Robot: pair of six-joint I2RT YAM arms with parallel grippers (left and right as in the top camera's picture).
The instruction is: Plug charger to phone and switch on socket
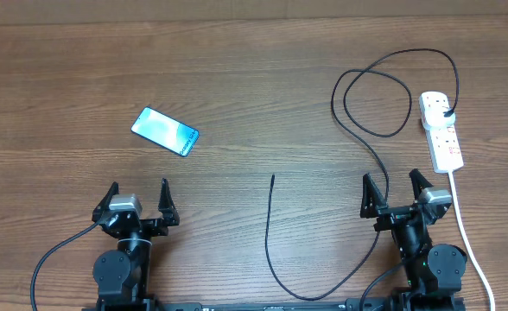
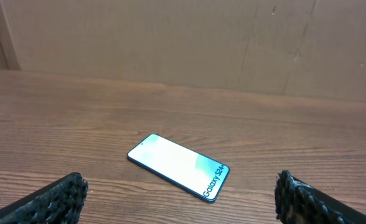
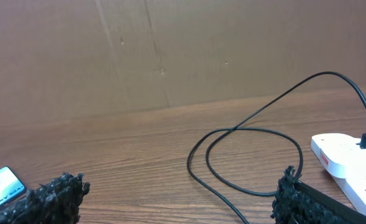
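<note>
Two hands are stationed at the near edge of the wooden worktop, both with fingers spread fully apart and gripping nothing. The left hand sits at the near left; the phone lies flat just beyond it, screen up and lit, set at an angle to the worktop edge. The right hand sits at the near right. The socket lies at the far right, lengthwise from near to far, with its white cord trailing toward the near edge. The plug head of the charger is seated in the socket's far outlet. From there the black cable forms a loop on the far side, crosses the gap between the right hand's fingers in the overhead view, curves along the near edge and ends at the connector tip, which lies free at the worktop centre, well apart from the phone. Switch positions on the socket are too small to tell.
</note>
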